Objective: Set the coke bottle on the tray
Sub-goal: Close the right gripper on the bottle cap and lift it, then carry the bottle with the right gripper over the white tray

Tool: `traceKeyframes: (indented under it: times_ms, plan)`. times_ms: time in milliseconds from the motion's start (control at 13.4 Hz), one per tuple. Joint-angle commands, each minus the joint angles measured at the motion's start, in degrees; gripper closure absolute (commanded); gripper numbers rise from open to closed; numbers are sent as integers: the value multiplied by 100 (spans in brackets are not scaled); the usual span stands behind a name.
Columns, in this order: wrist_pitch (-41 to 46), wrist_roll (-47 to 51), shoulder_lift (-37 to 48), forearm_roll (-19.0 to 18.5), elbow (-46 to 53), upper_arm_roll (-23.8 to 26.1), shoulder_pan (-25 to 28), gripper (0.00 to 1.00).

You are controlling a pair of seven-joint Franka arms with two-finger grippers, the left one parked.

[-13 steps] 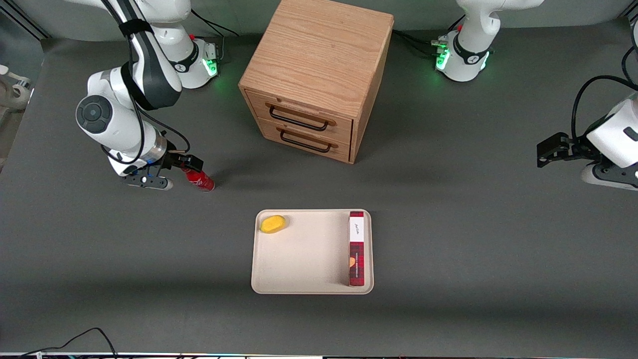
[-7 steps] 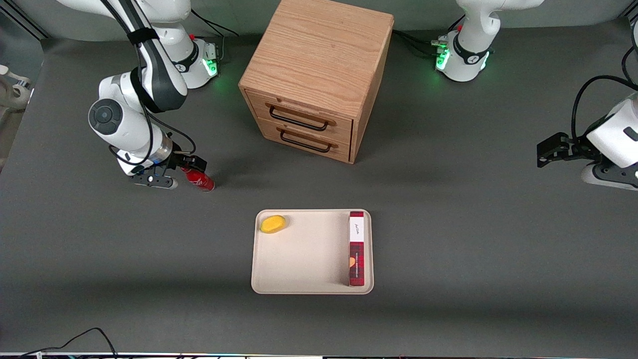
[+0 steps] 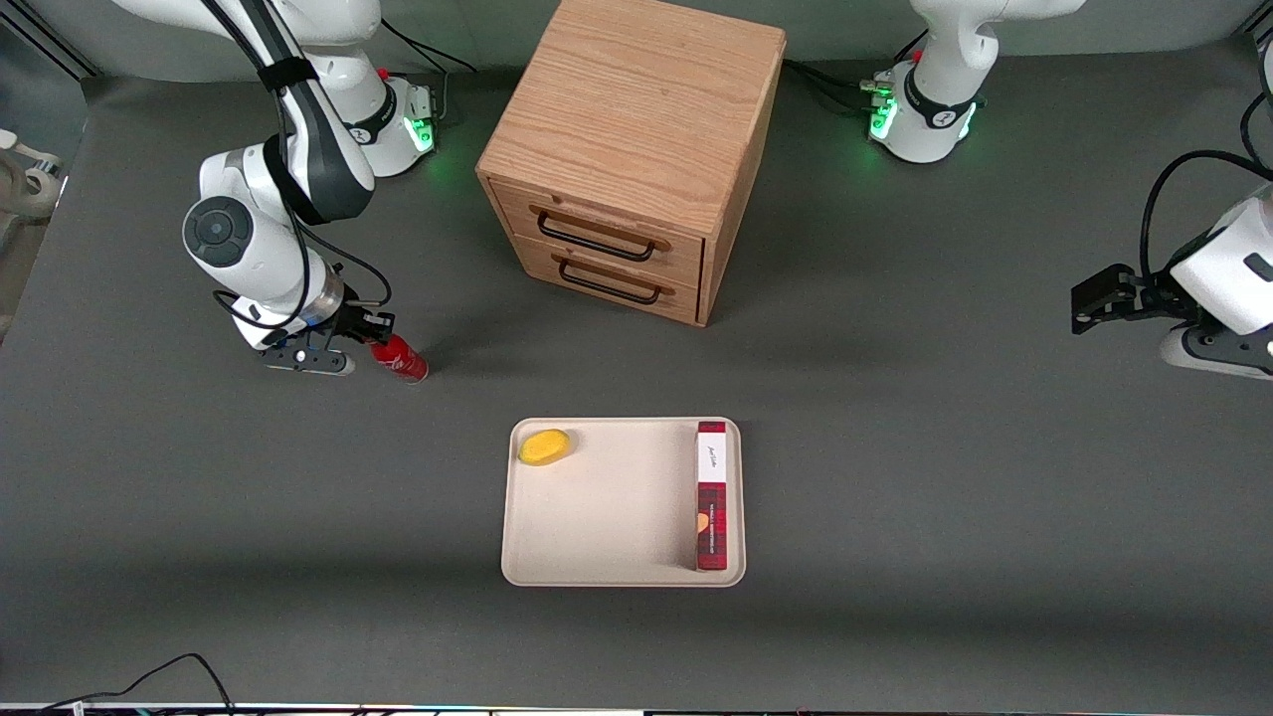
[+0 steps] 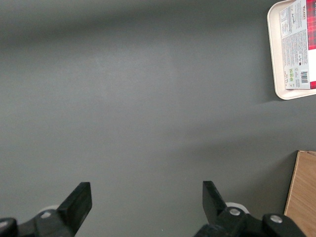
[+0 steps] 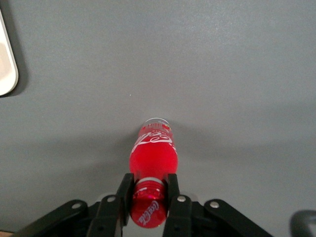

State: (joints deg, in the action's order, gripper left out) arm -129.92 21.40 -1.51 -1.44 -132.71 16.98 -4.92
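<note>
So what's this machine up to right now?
The working arm's end effector has its fingers closed on the neck of a small red coke bottle, which stands on the grey table toward that arm's end. The beige tray it is meant for lies nearer the front camera, already holding a yellow object and a red plaid box. The bottle is not on the tray yet.

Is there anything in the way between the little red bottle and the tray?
Nothing visible. The gripper is shut on the coke bottle at its cap, and only bare table lies between it and the tray. On the tray, the yellow thing and plaid box leave the middle free.
</note>
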Motion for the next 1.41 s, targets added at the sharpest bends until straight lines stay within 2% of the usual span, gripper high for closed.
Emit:
traceKeyframes:
  times_ms: [0,149,521,745,894,1117,1340]
  plan:
    - [-43,58,151,-129,-36,25,-27,100]
    - [315,-21,291,-138,209,-36,-36,100]
    - [2730,-1022,406,-76,2210,-406,-45,100]
    - [4024,-1041,-23,-50,3887,-380,-18,100]
    - [4718,-971,-671,-50,5108,-301,17,100]
    - [5529,-191,-1841,-137,6824,145,52,100]
    - [5382,942,-2545,-252,7503,436,306,100]
